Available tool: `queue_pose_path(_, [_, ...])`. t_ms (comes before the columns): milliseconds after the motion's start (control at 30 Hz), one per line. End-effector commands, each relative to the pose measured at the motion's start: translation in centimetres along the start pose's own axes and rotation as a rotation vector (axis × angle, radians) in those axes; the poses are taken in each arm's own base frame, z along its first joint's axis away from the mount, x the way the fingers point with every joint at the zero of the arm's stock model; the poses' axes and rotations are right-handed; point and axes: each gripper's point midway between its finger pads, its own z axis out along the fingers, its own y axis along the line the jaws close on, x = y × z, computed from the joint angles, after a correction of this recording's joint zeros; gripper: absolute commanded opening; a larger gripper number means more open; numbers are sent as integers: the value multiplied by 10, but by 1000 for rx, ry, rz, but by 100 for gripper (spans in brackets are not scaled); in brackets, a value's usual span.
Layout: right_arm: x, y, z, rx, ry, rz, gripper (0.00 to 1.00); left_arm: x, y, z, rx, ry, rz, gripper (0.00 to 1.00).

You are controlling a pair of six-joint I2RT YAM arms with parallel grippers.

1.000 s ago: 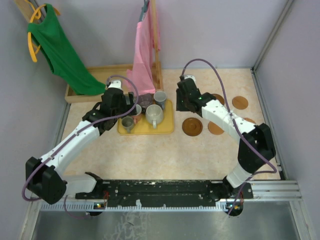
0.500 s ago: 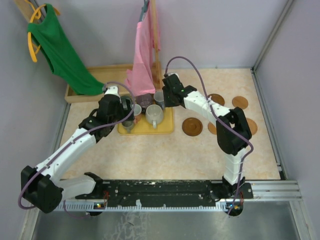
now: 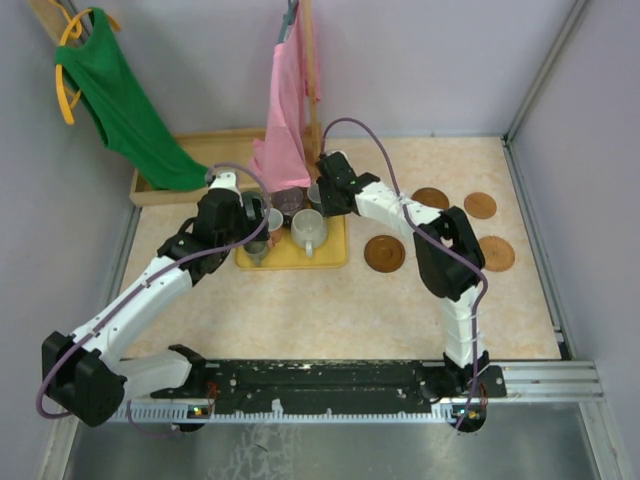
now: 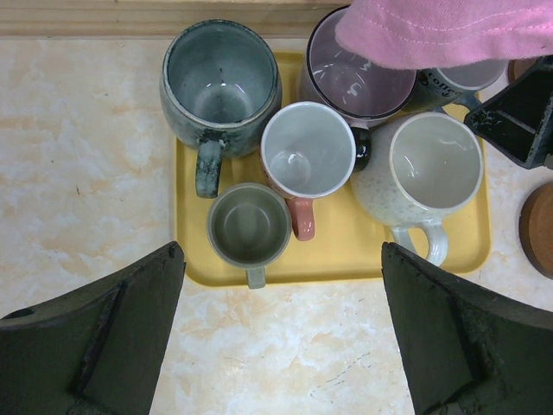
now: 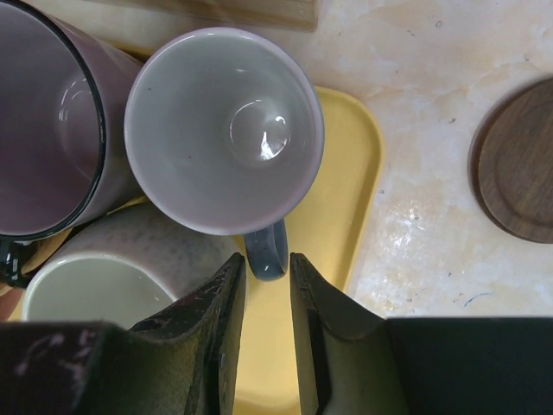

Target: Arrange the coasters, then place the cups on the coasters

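Cups (image 4: 302, 151) packed tight on yellow tray (image 4: 346, 251), no finger room between; pink cloth (image 4: 432, 30) overhangs rear cups; bare tabletop (image 4: 285, 346) open along tray's near edge.

Cups (image 4: 307, 156) — all glazed ceramic. Dark grey-green mug (image 4: 221, 82): mottled, speckled glaze with a wet-looking sheen. Mauve cup (image 4: 359, 82): high gloss, bright highlights inside. Cream mug (image 4: 432, 169): speckled outside, smooth inside. Small olive cup (image 4: 249, 226): duller, satin. Pale cup (image 5: 223, 130): glossy white interior, 1 sharp glint at the bottom. Yellow tray (image 4: 346, 251): smooth, matt, plastic-looking. Coaster (image 5: 518, 169): dark wood, fine grain, matt. Table (image 4: 86, 173): beige marbled stone pattern, slight sheen. Pink cloth (image 4: 432, 30): soft fabric, stitched hem. Left gripper (image 4: 281, 255) and right gripper (image 5: 266, 264) — matt black plastic, faintly rough.
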Motion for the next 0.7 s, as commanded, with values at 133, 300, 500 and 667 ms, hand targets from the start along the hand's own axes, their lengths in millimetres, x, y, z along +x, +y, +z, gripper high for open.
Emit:
queue_pose_path(133, [-28,14,3,-33,-88,-13,29,-4,-3,-3,17,-15,3,100])
queue_pose_path(300, [-27,15,9,-21,-95,-25,29,-4,-1,-4,11,-15,1,100])
queue_pose_path(500, [-25,14,17,1,-92,-39,29,-1,-1,-4,11,-10,-4,100])
queue_pose_path(667, [-25,11,23,30,-104,-49,28,-2,-1,-5,13,-12,-5,100])
